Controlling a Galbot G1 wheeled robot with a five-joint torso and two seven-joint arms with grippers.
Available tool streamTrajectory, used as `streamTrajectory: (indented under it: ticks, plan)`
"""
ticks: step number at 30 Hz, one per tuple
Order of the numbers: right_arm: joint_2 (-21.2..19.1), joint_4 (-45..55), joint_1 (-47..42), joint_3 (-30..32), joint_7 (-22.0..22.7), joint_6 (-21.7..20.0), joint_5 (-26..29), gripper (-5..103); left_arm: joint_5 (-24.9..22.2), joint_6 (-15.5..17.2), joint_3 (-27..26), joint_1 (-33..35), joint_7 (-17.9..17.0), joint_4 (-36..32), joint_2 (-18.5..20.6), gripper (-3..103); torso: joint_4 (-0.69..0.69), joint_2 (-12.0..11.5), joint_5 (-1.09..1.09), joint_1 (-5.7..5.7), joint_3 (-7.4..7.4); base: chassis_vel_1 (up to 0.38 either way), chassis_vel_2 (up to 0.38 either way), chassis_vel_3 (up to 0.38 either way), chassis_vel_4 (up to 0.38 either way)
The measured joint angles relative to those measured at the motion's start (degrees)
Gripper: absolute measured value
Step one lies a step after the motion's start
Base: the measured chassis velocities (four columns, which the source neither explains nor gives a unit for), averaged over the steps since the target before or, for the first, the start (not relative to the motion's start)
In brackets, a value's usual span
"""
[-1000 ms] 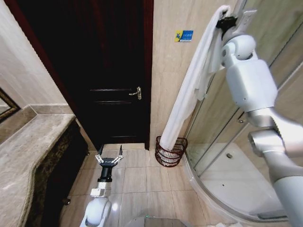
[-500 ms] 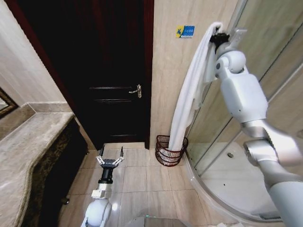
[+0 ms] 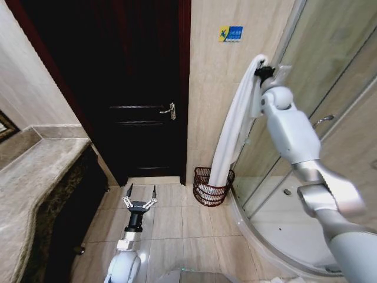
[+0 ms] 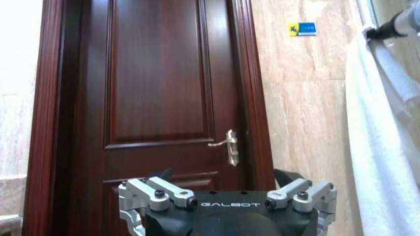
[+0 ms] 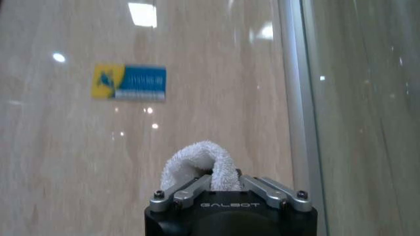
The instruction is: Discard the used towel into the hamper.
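hanging fluffy white towel (image 3: pixel 232 127), pinched by right gripper (image 3: pixel 260 72), into round wire hamper (image 3: pixel 212 187)

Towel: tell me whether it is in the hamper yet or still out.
Partly in. The towel hangs from the right gripper, shut on its top, and its lower end dips inside the hamper by the wall.

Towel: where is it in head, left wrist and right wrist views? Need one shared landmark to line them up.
Head: towel hangs from the right tool, upper right of centre, lower end in the hamper.
Left wrist: white strip along the right edge.
Right wrist: a fold pinched in the tool, bottom centre.
Shared landmark: blue-and-yellow wall sign.
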Motion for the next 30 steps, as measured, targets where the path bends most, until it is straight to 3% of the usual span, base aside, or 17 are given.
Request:
streamTrajectory:
  ticks: [10,21,30]
  plan:
    - [3.63,-2.68,-2.40,1.33,-0.71,1.74,-0.10,3,0.02,-0.73,-0.21,0.56,-0.02,0.30,0.07,100,0.01,-3.41,0.00,-1.55,-1.89,0.000,0.000,0.000,0.000]
    - [5.42,-5.37,-2.66,1.05,-0.35,-2.08,-0.42,3,-1.10,-1.53,-1.06,1.55,0.11,0.20,0.55,100,0.00,-7.13,0.01,-3.25,-3.89,0.000,0.000,0.000,0.000]
    - [5.55,-4.35,-4.22,1.41,0.20,-2.71,-0.04,3,-1.43,-2.04,-1.54,2.02,0.12,0.14,0.70,100,0.00,-9.64,0.02,-4.39,-5.27,0.000,0.000,0.000,0.000]
